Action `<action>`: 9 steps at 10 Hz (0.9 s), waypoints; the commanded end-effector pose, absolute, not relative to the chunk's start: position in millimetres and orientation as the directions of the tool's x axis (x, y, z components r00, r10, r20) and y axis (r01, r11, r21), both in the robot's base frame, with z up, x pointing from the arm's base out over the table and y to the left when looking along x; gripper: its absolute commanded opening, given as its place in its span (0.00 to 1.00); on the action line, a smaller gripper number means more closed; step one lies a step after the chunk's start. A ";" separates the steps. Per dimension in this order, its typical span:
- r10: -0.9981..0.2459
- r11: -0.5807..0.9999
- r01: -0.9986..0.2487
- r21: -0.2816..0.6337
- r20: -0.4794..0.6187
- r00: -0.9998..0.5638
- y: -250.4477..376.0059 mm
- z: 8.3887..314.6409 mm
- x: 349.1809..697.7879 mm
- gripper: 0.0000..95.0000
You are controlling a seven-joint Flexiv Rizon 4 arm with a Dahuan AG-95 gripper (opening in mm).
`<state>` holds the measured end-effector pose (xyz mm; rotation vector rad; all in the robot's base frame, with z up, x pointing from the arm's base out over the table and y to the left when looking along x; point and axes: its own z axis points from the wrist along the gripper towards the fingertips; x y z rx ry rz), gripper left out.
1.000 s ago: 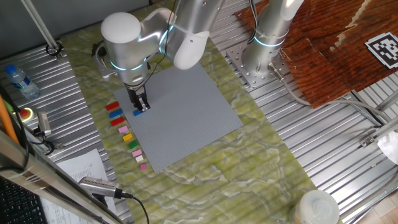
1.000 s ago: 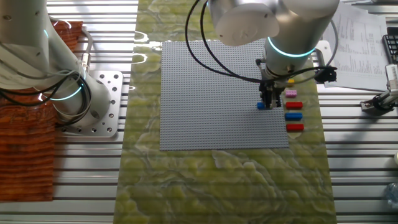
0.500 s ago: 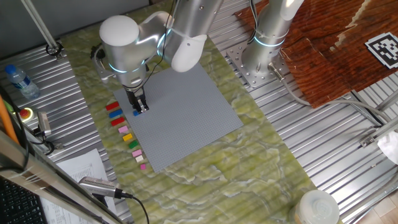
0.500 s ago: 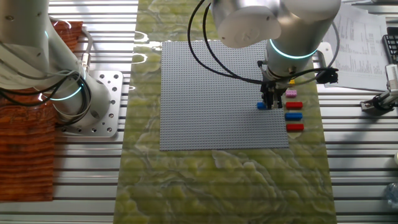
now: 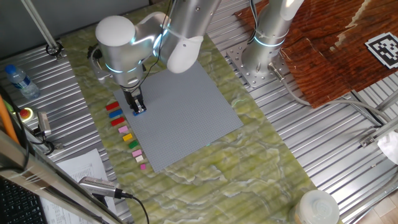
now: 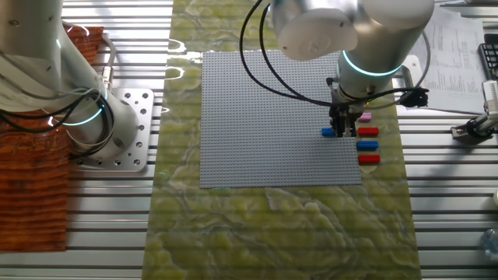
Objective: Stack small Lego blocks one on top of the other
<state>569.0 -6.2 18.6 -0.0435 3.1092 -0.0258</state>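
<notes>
Shifting slightly toward the brick row, the gripper (image 5: 137, 109) is seen over a blue brick (image 6: 327, 132).
Whether the brick is gripped cannot be told; the studded grey baseplate (image 5: 186, 118) is matte.

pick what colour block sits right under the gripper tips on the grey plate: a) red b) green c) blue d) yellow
c) The gripper stands over a blue block near the edge of the grey plate; the row of other blocks lies off the plate beside it.
</notes>
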 end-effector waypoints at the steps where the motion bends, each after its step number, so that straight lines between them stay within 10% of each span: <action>1: -0.028 0.999 -0.027 -0.017 -0.037 -0.999 -5.6 5.5 568.3 0.00; 9: -0.045 0.999 -0.044 -0.026 -0.030 -0.999 -1.7 55.0 564.0 0.00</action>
